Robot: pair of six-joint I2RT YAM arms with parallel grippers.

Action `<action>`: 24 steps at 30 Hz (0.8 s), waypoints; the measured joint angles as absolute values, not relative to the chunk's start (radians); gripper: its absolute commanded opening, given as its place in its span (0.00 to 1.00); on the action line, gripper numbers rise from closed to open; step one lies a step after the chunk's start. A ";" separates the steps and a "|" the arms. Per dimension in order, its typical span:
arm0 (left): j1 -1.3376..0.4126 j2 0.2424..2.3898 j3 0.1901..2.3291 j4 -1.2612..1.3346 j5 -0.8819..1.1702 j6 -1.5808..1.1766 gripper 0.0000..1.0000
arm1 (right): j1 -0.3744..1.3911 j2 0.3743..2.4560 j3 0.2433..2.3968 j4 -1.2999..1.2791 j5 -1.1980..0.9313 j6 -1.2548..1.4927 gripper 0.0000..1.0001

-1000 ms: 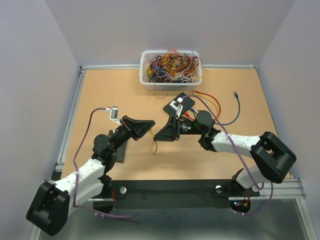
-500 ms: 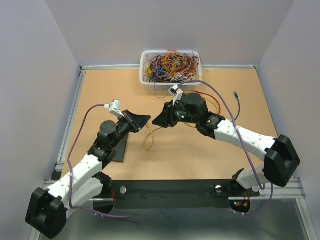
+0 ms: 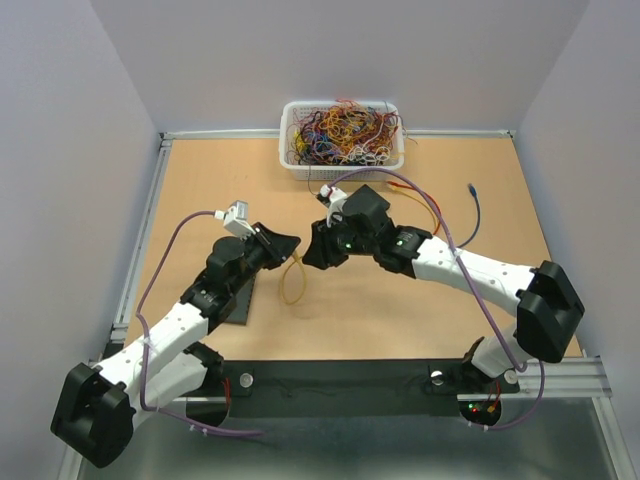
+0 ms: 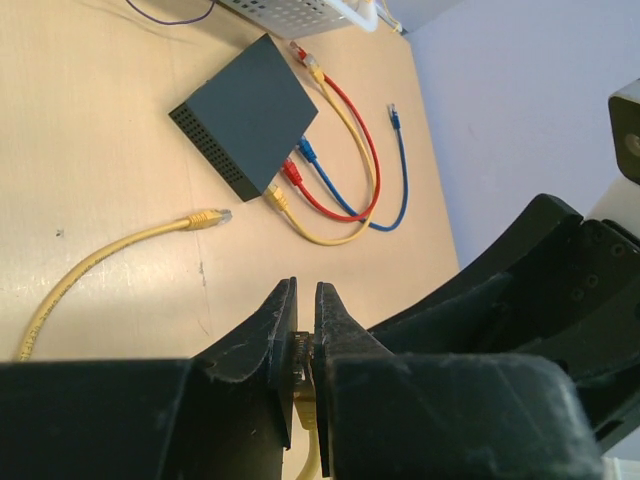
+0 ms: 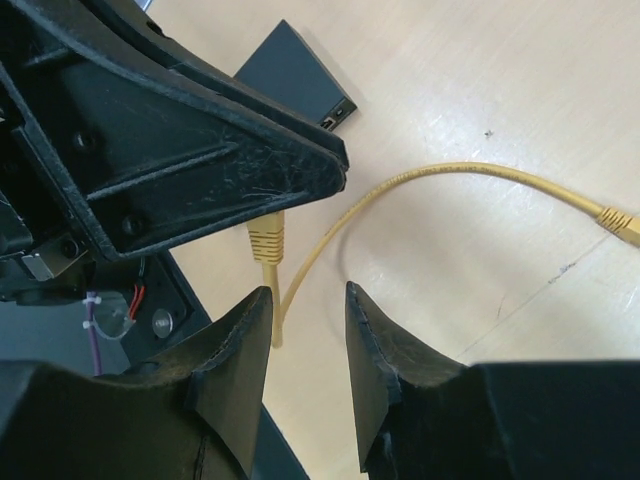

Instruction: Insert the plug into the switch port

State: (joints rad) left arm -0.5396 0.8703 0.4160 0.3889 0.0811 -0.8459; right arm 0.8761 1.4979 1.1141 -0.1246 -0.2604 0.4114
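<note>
My left fingers (image 4: 262, 345) pinch the yellow plug (image 5: 266, 240), my right fingers (image 5: 230, 350) are open, but it is not in the switch (image 4: 245, 125) yet.

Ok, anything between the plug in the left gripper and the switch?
Between the held plug and the switch, only the cable's loose yellow end lies on the table. The open right gripper hangs close by the left gripper, its arm covering the switch in the top view.
</note>
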 measured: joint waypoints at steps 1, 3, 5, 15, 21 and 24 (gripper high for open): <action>-0.542 0.874 0.416 0.389 0.077 -0.846 0.00 | 0.879 1.500 1.118 -0.130 -0.260 0.410 0.42; -0.546 0.878 0.418 0.387 0.073 -0.846 0.00 | 0.885 1.502 1.124 -0.135 -0.258 0.406 0.43; -0.549 0.882 0.422 0.387 0.070 -0.846 0.00 | 0.888 1.505 1.133 -0.135 -0.258 0.403 0.43; -0.561 0.889 0.427 0.384 0.057 -0.846 0.00 | 0.900 1.543 1.164 -0.134 -0.253 0.396 0.43; -0.568 0.890 0.427 0.384 0.051 -0.846 0.00 | 0.911 1.566 1.168 -0.136 -0.246 0.396 0.42; -0.569 0.893 0.427 0.384 0.050 -0.846 0.00 | 0.914 1.566 1.178 -0.139 -0.242 0.396 0.41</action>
State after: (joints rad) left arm -0.5686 0.8928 0.4271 0.3840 0.0502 -0.8455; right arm 0.9142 1.5661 1.1782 -0.1387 -0.2420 0.3958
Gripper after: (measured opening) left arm 0.179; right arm 0.421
